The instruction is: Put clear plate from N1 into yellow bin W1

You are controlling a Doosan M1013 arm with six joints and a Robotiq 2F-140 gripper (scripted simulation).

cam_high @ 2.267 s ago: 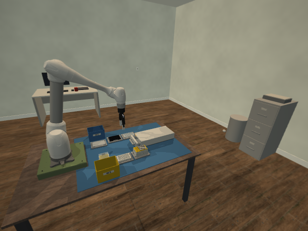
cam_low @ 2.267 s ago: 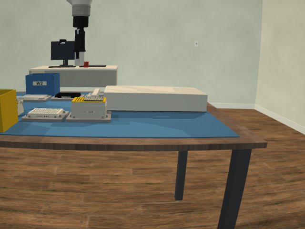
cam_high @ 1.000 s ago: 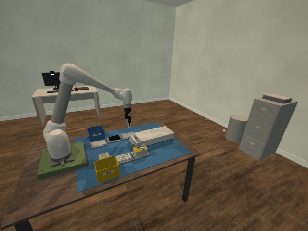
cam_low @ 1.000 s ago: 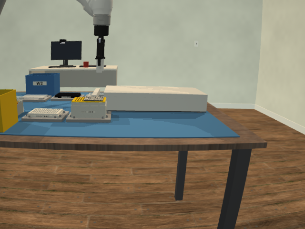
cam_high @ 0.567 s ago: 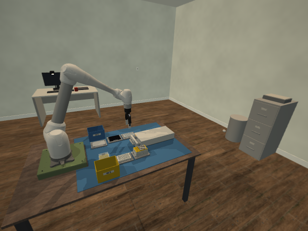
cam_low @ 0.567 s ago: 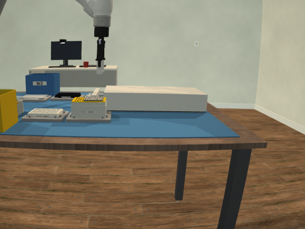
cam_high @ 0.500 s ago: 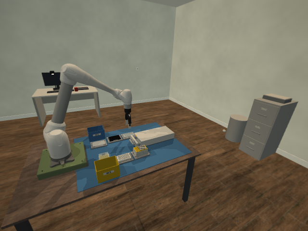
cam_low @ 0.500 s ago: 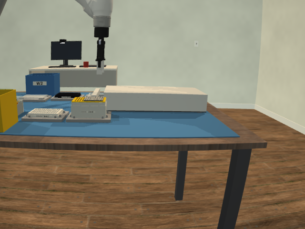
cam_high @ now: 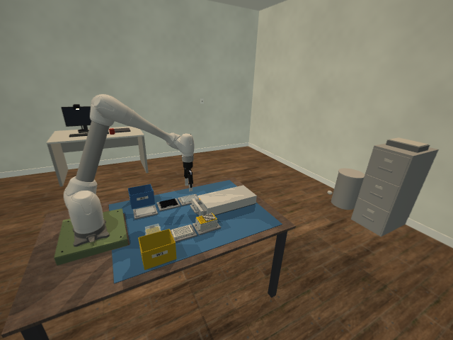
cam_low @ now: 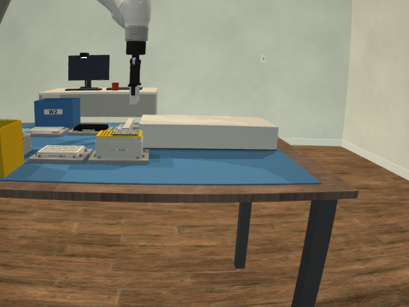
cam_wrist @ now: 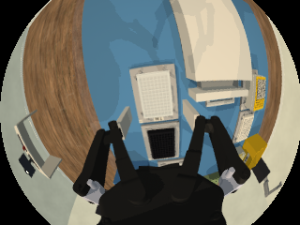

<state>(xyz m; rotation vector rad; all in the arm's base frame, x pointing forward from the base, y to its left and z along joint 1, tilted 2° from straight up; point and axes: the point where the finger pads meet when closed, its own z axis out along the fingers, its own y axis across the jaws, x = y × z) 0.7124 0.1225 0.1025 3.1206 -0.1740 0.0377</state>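
Observation:
The clear plate (cam_high: 186, 199) lies in its nest at the right end of the back row, next to a black plate (cam_high: 168, 203). In the wrist view the clear plate (cam_wrist: 154, 92) looks pale and gridded, just beyond my fingertips. My gripper (cam_high: 190, 188) hangs straight down some way above this plate, open and empty. It also shows in the exterior view (cam_low: 133, 98) and in the wrist view (cam_wrist: 157, 116). The yellow bin W1 (cam_high: 157, 248) stands upright at the front left of the blue mat, and shows in the exterior view too (cam_low: 9, 146).
A blue bin W2 (cam_high: 141, 195) stands at the back left. A long beige box (cam_high: 226, 199) with a small tray lies right of the clear plate. A white plate (cam_high: 145, 211), a white well plate (cam_high: 182, 231) and a yellow-topped tip box (cam_high: 207, 221) sit on nests.

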